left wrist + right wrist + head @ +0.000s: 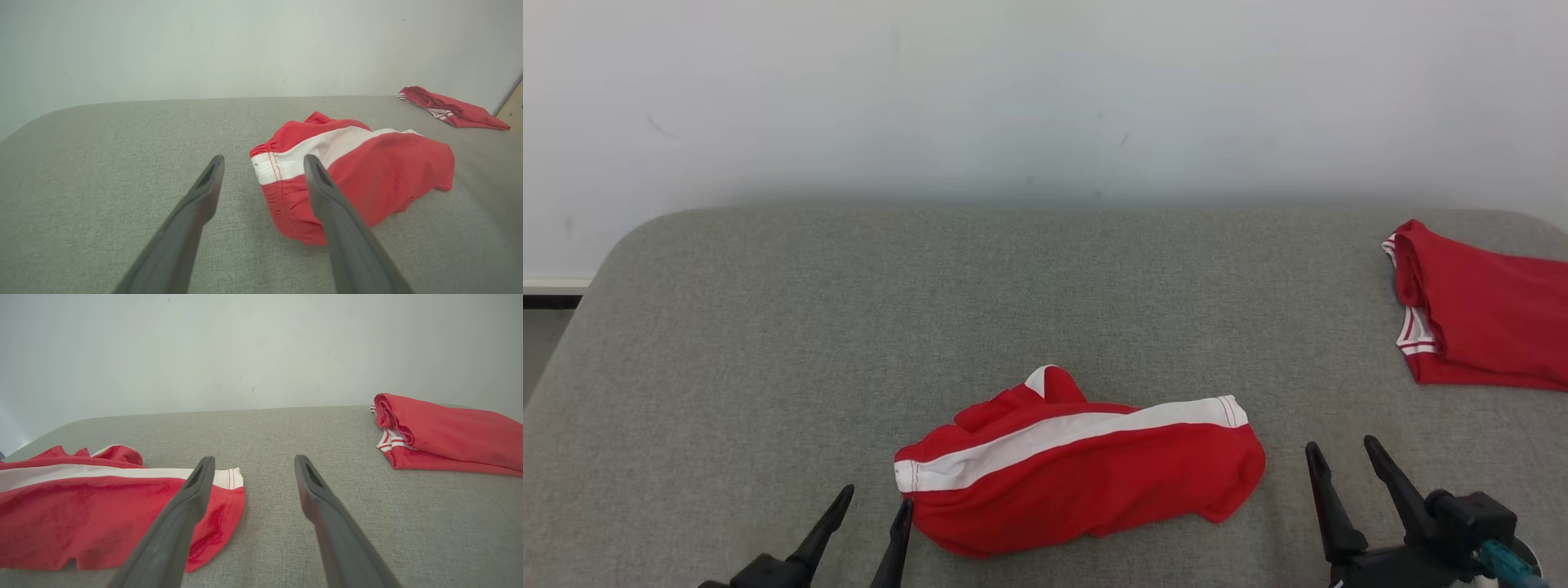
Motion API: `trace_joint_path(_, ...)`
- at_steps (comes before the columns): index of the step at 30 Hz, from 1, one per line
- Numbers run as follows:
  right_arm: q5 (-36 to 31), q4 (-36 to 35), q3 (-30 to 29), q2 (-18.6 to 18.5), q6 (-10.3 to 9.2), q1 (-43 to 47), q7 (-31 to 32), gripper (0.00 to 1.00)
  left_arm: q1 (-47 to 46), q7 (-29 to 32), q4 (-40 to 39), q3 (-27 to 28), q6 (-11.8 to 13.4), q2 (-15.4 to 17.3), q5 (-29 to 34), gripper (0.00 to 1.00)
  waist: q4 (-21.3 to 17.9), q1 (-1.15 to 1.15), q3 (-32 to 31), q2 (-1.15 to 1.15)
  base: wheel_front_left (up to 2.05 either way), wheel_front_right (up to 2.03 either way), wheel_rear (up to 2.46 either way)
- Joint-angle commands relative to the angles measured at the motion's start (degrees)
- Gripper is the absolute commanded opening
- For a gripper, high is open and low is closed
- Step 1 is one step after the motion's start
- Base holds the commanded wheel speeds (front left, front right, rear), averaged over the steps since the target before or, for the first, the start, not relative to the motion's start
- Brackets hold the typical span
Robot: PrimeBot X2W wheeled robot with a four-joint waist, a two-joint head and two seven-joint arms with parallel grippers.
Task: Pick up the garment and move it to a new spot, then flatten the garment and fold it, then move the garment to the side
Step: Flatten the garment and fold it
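garment (1078, 474): red, white stripe, crumpled, front-middle of table (768, 327)
left gripper (876, 496): spread, empty, table front, just beside garment
right gripper (1341, 444): spread, empty, table front-right
step: pickup, likely
how: pinch the garment's 2 ends, lift clear of table

The garment (1086, 474) lies near-centre on the surface (768, 343), the left gripper (878, 496) just beside its left end, the right gripper (1340, 443) near its right, and a second garment (1478, 318) at the far right.
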Motion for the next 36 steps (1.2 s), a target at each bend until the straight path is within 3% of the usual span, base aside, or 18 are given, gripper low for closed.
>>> trace_joint_path(1, 0.1, 0.2, 0.3, -0.5, -0.18, -0.8, 0.1, 1.0, -1.2, -0.1, 0.4, -0.6, 0.1, 0.7, -1.1, 1.0, 0.1, 0.0, 0.4, 0.0, 0.0, 0.0, 0.0)
trace_joint_path(9, 1.7, 8.7, 6.1, -4.4, -0.18, -10.9, 0.5, 1.0, -12.2, 2.3, 7.0, -13.8, 0.1, 7.6, -13.6, 1.0, 0.2, 0.0, 3.9, 0.0, 0.0, 0.0, 0.0)
trace_joint_path(18, 4.8, 19.6, 13.0, -5.1, -0.18, -20.2, -0.5, 1.0, -18.9, 3.3, 10.4, -23.5, 0.1, 11.6, -25.2, 1.0, 0.4, 0.0, 5.9, 0.0, 0.0, 0.0, 0.0)
trace_joint_path(24, 7.8, 26.2, 18.2, -4.4, -0.18, -25.2, -0.6, 1.0, -21.7, 2.8, 10.9, -28.8, 0.1, 12.7, -31.3, 1.0, 0.8, 0.0, 6.6, 0.0, 0.0, 0.0, 0.0)
trace_joint_path(36, 14.6, 37.6, 25.8, -3.2, -0.18, -32.4, 1.0, 1.0, -26.6, 0.7, 10.4, -36.1, 0.1, 13.8, -36.5, 0.98, 2.6, 0.0, 8.6, 0.0, 0.0, 0.0, 0.0)
